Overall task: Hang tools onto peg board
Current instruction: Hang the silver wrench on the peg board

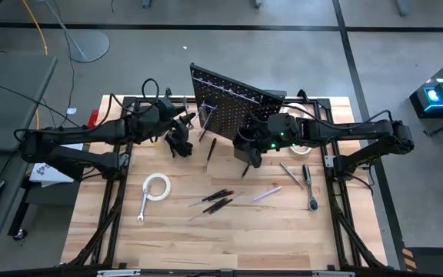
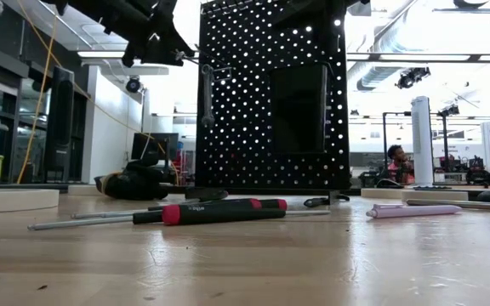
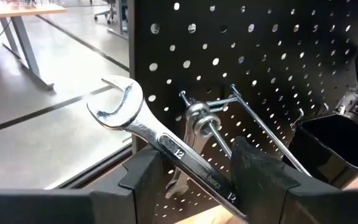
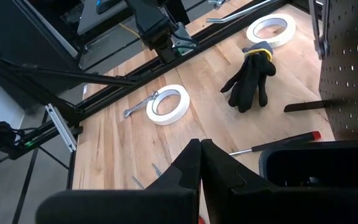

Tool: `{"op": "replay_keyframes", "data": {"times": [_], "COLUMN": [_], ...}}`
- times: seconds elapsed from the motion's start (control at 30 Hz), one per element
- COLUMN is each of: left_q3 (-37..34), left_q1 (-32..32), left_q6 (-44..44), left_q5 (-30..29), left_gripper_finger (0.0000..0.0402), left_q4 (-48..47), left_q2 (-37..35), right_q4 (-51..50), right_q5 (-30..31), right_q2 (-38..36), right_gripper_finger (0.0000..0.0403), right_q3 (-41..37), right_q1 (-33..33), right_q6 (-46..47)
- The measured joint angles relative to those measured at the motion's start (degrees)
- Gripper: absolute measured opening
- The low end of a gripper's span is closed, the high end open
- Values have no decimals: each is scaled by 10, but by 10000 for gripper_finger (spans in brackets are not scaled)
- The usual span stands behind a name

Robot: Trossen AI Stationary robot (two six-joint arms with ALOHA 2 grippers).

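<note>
Where the peg board [image 1: 225, 96] stands upright at the table's [image 1: 229, 238] far edge, two arms meet it from either side. The left gripper [image 1: 187, 123] is at the board's left edge, its fingers [image 3: 253, 165] parted on either side of a silver wrench [image 3: 154, 134]; whether they touch it cannot be told. The right gripper [image 1: 246, 158] hovers in front of the board beside the black bin [image 1: 246, 141], its fingers [image 4: 188, 165] pressed together and empty.

Counted on the table in the high view: two white tape rolls [image 1: 157, 187] [image 1: 301, 148], one near the left, one near the right arm; one wrench [image 1: 142, 206] just beside the left roll; two red-handled screwdrivers [image 1: 215, 199] lying close together at the centre; one purple tool [image 1: 268, 193]; two silver tools [image 1: 309, 185] at the right; one black glove [image 1: 178, 144].

Only the left wrist view shows the wrench at the board in front of a second one hung over a chrome peg [image 3: 204, 121], the near one's open jaw end pointing up and away from the gripper, its long axis slanting down between the fingers. The low view too shows the second one hanging near vertical at the board's left edge [image 2: 207, 93], and only it shows a person [image 2: 394, 163] seated in the room behind. The right wrist view shows a yellow band on the glove's [image 4: 250, 78] cuff.
</note>
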Motion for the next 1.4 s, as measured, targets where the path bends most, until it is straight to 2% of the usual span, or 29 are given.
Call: {"op": "replay_keyframes", "data": {"times": [0.17, 0.33, 0.73, 0.87, 1.13, 1.4], "left_q3": [0, -1, -2, 0, -2, -2], "left_q1": [0, 0, 2, 2, 2, 2], "left_q6": [-10, -68, -274, -328, -369, -436], "left_q5": [-2, -15, -23, -6, 10, 69], "left_gripper_finger": [173, 173, 173, 173, 173, 172], "left_q4": [-3, -7, -23, -25, -12, -13], "left_q2": [0, 0, 17, 40, 52, 52], "right_q4": [0, -1, -4, -5, -5, -5], "right_q5": [0, 0, 0, 0, 0, 0], "right_q2": [0, 0, 0, 0, 0, 0], "right_gripper_finger": [0, 0, 0, 0, 0, 0], "right_q3": [0, 0, 0, 0, 0, 0], "right_q1": [0, 0, 0, 0, 0, 0], "right_q6": [0, 0, -5, -4, -3, -3]}}
